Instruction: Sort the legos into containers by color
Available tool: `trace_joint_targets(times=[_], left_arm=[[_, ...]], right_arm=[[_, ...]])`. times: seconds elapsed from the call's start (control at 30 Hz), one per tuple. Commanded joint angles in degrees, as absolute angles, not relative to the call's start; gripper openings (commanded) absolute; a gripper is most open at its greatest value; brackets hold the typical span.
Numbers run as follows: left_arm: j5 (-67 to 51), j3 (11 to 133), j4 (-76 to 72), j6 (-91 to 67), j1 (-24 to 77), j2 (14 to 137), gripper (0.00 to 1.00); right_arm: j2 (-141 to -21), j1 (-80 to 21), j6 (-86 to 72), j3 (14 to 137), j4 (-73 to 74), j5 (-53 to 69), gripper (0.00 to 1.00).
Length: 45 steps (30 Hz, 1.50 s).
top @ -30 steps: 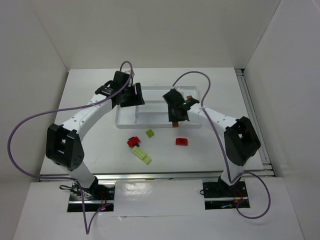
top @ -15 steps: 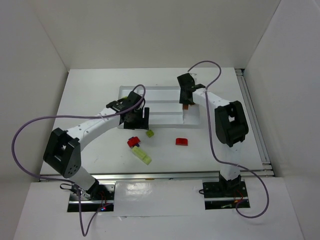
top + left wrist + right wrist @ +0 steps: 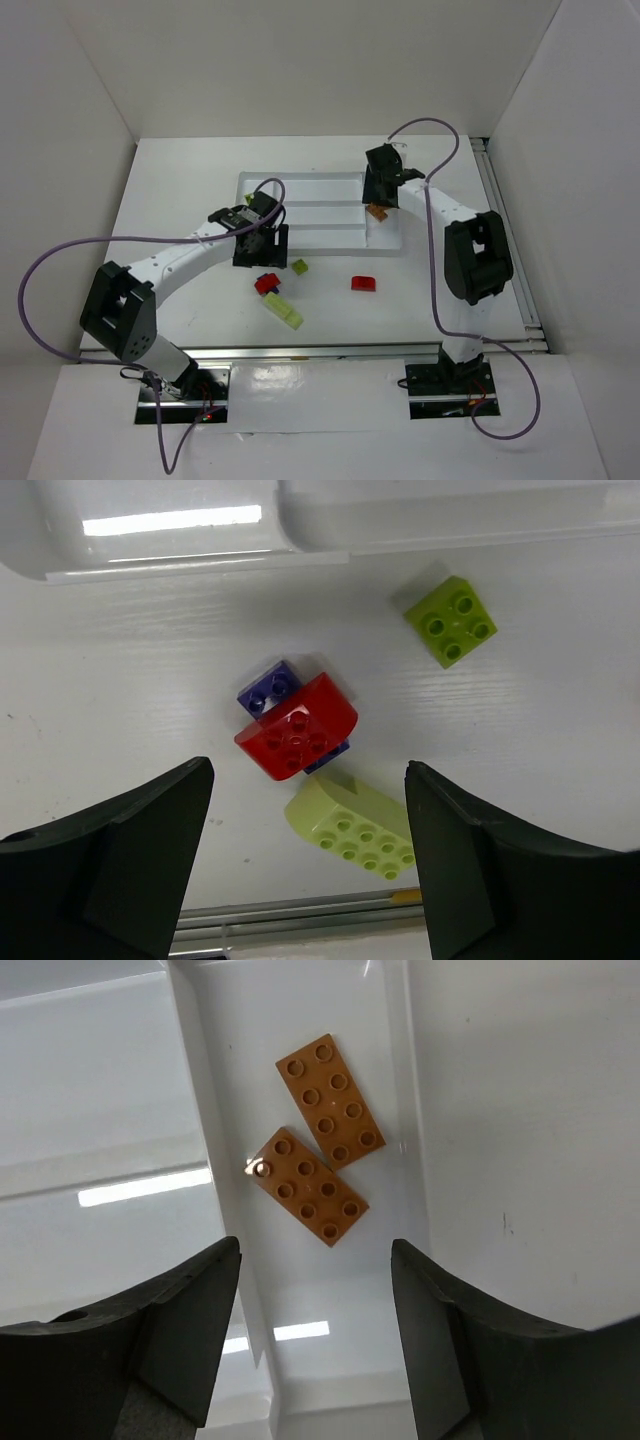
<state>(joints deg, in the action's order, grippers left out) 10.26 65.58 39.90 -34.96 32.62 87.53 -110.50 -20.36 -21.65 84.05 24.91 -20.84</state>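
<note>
My left gripper [image 3: 262, 250] [image 3: 310, 880] is open and empty, hovering above a red lego [image 3: 266, 284] [image 3: 297, 726] that lies on a dark purple-blue lego [image 3: 270, 687]. A long yellow-green lego [image 3: 284, 311] [image 3: 355, 825] lies beside them and a small yellow-green one [image 3: 299, 266] [image 3: 451, 621] nearby. Another red lego [image 3: 363, 283] lies on the table. My right gripper [image 3: 376, 196] [image 3: 315, 1350] is open and empty over the tray's right short compartment, where two orange legos [image 3: 377, 211] [image 3: 331, 1100] [image 3: 308, 1186] lie flat.
The white tray [image 3: 300, 186] sits at mid-table; its near rim [image 3: 200, 565] is just beyond the loose legos. A thin divider [image 3: 200, 1110] bounds the orange compartment. White walls enclose the table on three sides. Purple cables loop off both arms.
My right gripper carried an orange lego to the tray's right compartment and let it go there. My left gripper came back from the tray to above the red lego.
</note>
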Motion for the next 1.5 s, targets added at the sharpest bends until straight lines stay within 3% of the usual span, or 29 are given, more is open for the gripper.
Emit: trace_joint_targets(times=[0.0, 0.2, 0.27, 0.37, 0.57, 0.77, 1.1, 1.47], left_arm=[[11.69, 65.04, 41.13, -36.29, 31.65, 85.52, 0.88], [12.3, 66.18, 41.13, -36.3, 30.16, 85.52, 0.87], [12.3, 67.76, 41.13, -35.07, 28.75, 85.52, 0.86], [12.3, 69.34, 41.13, -34.37, 27.16, 85.52, 0.86], [10.46, 69.87, 40.08, -33.84, 25.75, 84.37, 0.86], [9.14, 70.4, 39.37, -33.22, 25.75, 86.3, 0.85], [9.67, 72.07, 38.14, -32.08, 25.75, 87.01, 0.85], [9.67, 72.07, 37.62, -32.08, 25.75, 88.15, 0.85]], right_arm=[[-103.54, -20.74, -21.71, 82.01, 23.55, -21.89, 0.69], [-92.56, -26.44, -23.11, 69.63, 27.15, -18.64, 0.72], [-87.73, -28.29, -25.91, 65.59, 29.17, -17.4, 0.85], [-82.29, -31.55, -30.21, 56.46, 30.58, -14.25, 0.93], [-75.24, -37.79, -29.02, 48.35, 29.1, -7.66, 0.9], [-80.84, -38.41, -28.48, 47.81, 30.58, -4.22, 0.92], [-87.97, -39.64, -31.64, 49.75, 35.51, -13.71, 0.92], [-95.45, -39.64, -24.53, 55.02, 32.09, -19.95, 0.88]])
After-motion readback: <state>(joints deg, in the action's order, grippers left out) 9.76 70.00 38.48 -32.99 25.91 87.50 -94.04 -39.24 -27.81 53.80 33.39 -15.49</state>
